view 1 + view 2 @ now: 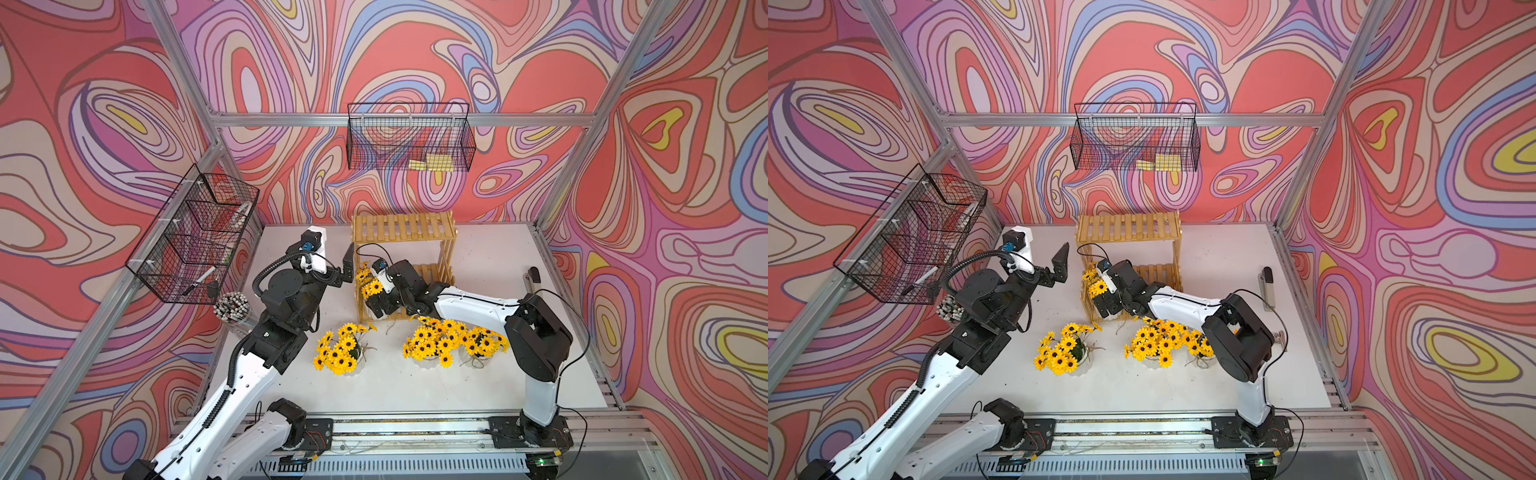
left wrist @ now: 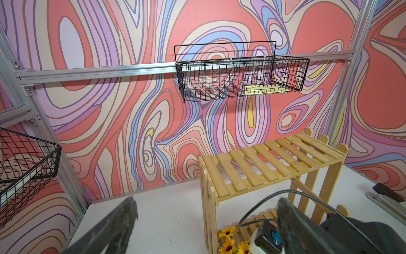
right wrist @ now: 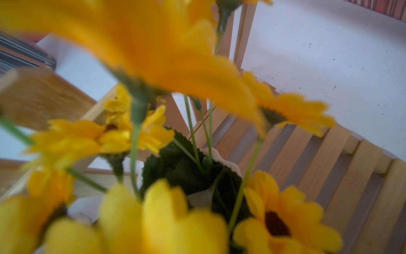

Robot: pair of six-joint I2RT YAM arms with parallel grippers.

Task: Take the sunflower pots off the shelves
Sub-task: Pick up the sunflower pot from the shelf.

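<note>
Both jaws stand wide open and empty, and if the right jaws catch only stems of the sunflower pot [image 1: 371, 286] ahead, it may tip.

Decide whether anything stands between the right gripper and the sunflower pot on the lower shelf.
Only its own flowers: they crowd over the white pot where the right gripper reaches in at the front of the shelves. No other thing visibly blocks it.
</note>
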